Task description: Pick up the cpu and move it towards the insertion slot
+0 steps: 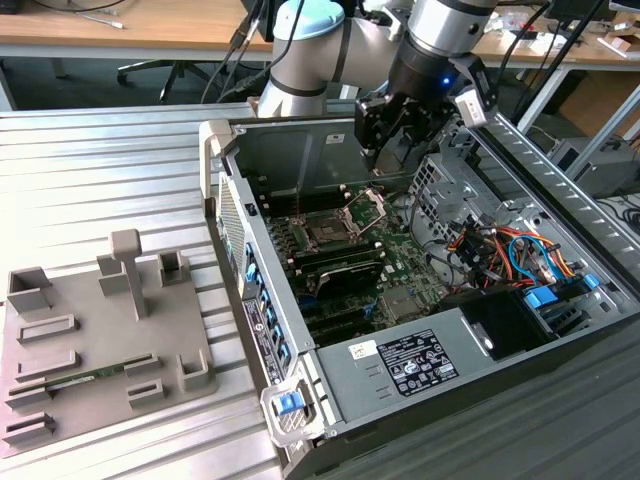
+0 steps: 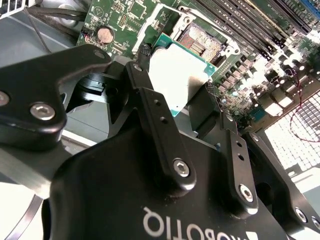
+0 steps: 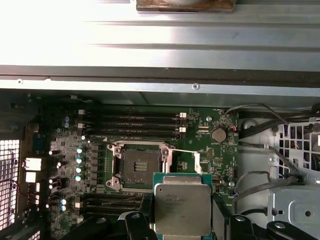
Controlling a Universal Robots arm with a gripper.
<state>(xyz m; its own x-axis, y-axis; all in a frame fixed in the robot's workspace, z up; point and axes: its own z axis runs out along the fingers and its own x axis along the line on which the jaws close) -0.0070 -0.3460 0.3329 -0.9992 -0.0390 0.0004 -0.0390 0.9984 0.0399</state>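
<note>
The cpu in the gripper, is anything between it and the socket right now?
Nothing visible. The gripper holds the cpu above the board beside the insertion slot. The slot's frame is open, its dark centre is bare, and no cable or part crosses the gap.

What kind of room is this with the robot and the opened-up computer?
Probably a robotics lab or workshop. An open computer case sits on a ribbed metal table, wooden desks with cables stand behind, and the pincer holds the cpu beside the insertion slot.
</note>
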